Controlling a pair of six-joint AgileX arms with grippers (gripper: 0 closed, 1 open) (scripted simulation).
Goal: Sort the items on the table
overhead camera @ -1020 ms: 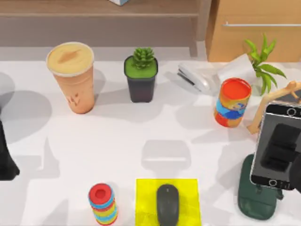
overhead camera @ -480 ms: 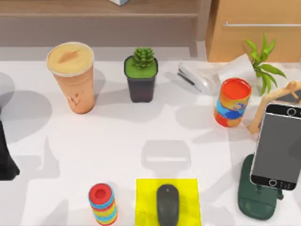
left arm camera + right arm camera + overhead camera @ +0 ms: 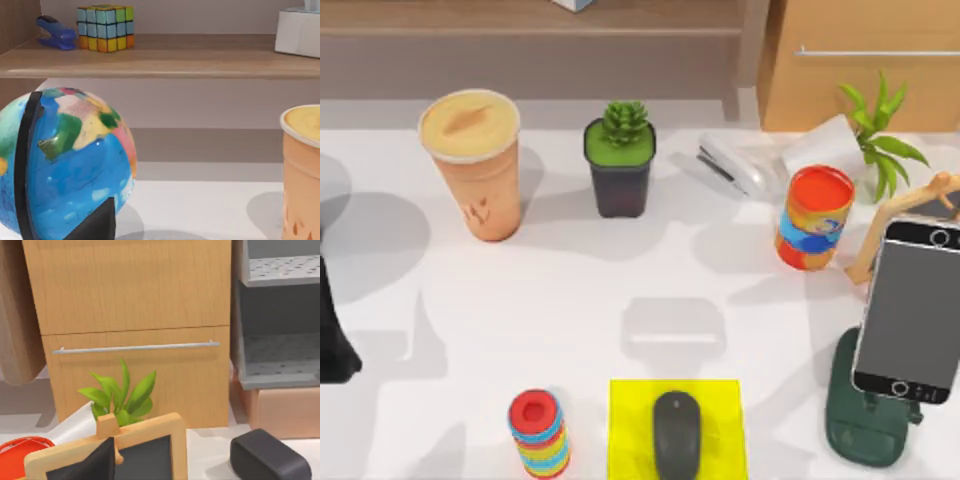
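Yellow mat [image 3: 720, 400] already holds the mouse [image 3: 677, 433]; the coffee cup [image 3: 475, 160] is judged next, though jaw states cannot be told.

You see a tan cup [image 3: 473, 160], a dark grey mouse [image 3: 677, 435] on a yellow mat [image 3: 628, 430], and a black-screened, silver-edged phone [image 3: 910, 310].

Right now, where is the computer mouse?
In the top view the mouse lies on a yellow mat at the table's near edge, middle, between the striped ring stack and the green stand.
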